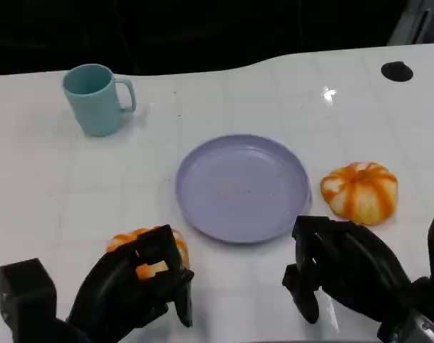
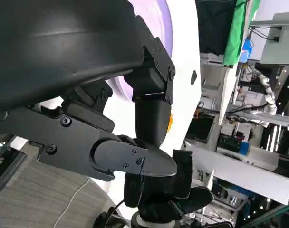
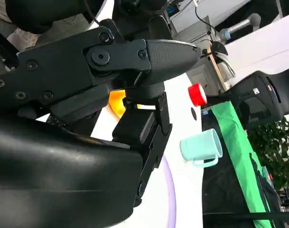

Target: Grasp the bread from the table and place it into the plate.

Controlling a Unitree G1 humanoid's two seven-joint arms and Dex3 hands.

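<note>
My left hand (image 1: 135, 286) hovers near the bread (image 1: 147, 250) beside the plate (image 1: 242, 187); my right hand (image 1: 345, 268), fingers apart, holds nothing.

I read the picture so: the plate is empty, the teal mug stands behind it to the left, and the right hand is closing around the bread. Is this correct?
Not quite: neither hand's fingers wrap the bread, as the head view shows. The right hand holds nothing. The purple plate is empty, and the teal mug stands behind it to the left.
</note>
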